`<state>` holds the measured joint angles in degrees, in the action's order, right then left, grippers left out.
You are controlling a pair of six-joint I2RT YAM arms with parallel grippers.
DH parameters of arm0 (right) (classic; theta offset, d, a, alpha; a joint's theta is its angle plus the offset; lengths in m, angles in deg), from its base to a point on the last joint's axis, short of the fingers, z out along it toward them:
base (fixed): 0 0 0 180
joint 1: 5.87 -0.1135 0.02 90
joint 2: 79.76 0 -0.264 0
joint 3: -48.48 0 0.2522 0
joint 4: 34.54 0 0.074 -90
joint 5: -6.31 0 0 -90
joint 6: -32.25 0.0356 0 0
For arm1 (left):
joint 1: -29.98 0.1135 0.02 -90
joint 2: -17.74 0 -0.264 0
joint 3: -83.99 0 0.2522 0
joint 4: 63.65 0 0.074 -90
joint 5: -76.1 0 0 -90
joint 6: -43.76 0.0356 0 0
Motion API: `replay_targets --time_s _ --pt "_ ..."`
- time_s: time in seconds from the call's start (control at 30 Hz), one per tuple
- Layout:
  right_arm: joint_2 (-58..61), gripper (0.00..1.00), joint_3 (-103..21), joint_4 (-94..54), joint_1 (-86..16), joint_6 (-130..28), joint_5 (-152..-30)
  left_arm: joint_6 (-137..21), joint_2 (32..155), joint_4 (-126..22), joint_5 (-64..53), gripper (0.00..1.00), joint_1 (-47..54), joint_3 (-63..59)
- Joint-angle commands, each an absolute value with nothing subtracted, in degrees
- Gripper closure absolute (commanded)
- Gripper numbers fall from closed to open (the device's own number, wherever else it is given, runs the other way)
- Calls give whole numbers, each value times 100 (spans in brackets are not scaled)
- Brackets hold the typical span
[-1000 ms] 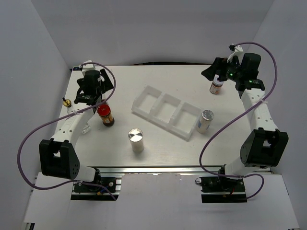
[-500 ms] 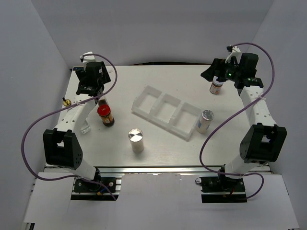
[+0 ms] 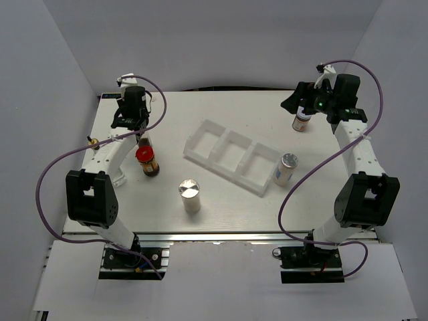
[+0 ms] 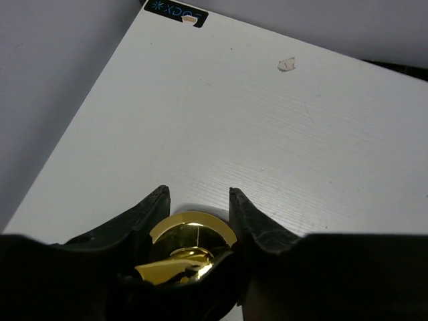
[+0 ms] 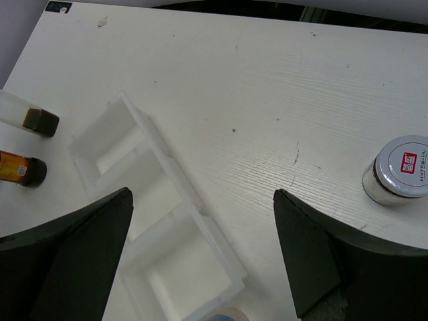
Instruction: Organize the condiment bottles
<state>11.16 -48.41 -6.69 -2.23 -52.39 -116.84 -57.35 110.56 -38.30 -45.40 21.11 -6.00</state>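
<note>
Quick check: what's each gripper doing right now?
Left gripper: fingers flank the gold pourer top; whether it is clamped cannot be told.
Right gripper: open, holding nothing.

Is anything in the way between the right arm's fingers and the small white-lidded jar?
Nothing visible: only bare table separates the open right fingers from the small white-lidded jar, standing just outside them.

The table [image 3: 200, 107] and tray [image 3: 231, 157] are white. The dark jar [image 3: 148, 162] has a red lid; the small jar [image 5: 400, 170] has a white lid with a red label. The near shaker [image 3: 189, 195] and right shaker [image 3: 285, 168] are silver, the pourer top [image 4: 190, 237] shiny gold.
</note>
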Motion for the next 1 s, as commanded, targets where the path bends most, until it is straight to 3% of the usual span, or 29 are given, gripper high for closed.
replay_targets --time_s 0.0,0.27,0.57,0.97 --pt "945 11 -4886 -645 -227 -5292 -11630 -5696 10941 -3943 -4633 53 2092 -598" --pt "963 11 -4869 -636 -227 -5196 -11568 -5696 10818 -3934 -4554 100 2084 -703" --pt "709 11 -4596 -812 -227 -5116 -11463 -5292 10555 -4329 -2429 100 2084 -1125" --pt "603 11 -4535 -777 -227 -5116 -11428 -5029 10783 -3909 -1399 100 1504 -2363"
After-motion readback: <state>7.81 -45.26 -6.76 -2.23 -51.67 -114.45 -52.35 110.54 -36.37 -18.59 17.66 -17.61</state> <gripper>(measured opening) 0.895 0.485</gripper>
